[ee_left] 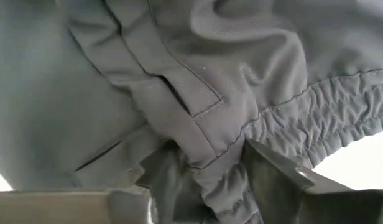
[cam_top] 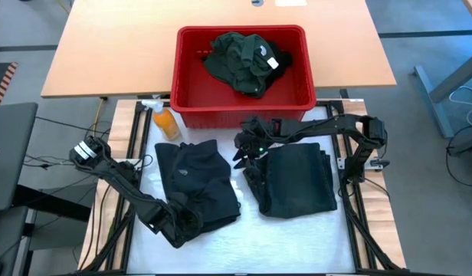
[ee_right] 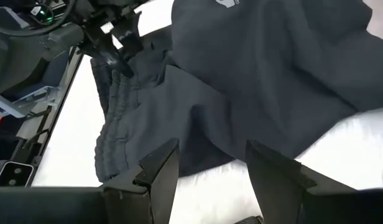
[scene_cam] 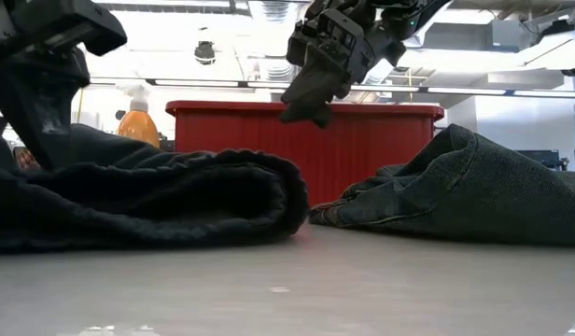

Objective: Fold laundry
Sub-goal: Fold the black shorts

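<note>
A black garment (cam_top: 194,180) lies spread on the white table top at the left; in the low view its rolled near edge (scene_cam: 147,196) bulges up. My left gripper (cam_top: 182,222) is down at the garment's near edge, closing on a ridge of its cloth (ee_left: 179,74). A second dark garment (cam_top: 297,180) lies folded at the right. A green garment (cam_top: 240,57) sits in the red basket (cam_top: 244,115). My right gripper (cam_top: 247,149) hangs open above the table between the two dark garments (scene_cam: 306,103), with nothing between its fingers (ee_right: 210,174). My left gripper is closing on a raised fold of the black garment at its gathered elastic hem (ee_left: 222,193), between its two fingers (ee_left: 272,171). It comes slanting down from the table's left near side. The rest of the garment lies slack on the table.
The red basket stands at the table's far edge, its front wall (scene_cam: 381,149) just behind both garments. An orange spray bottle (cam_top: 165,123) stands at the basket's left front corner. White table top shows along the near edge (cam_top: 244,245).
</note>
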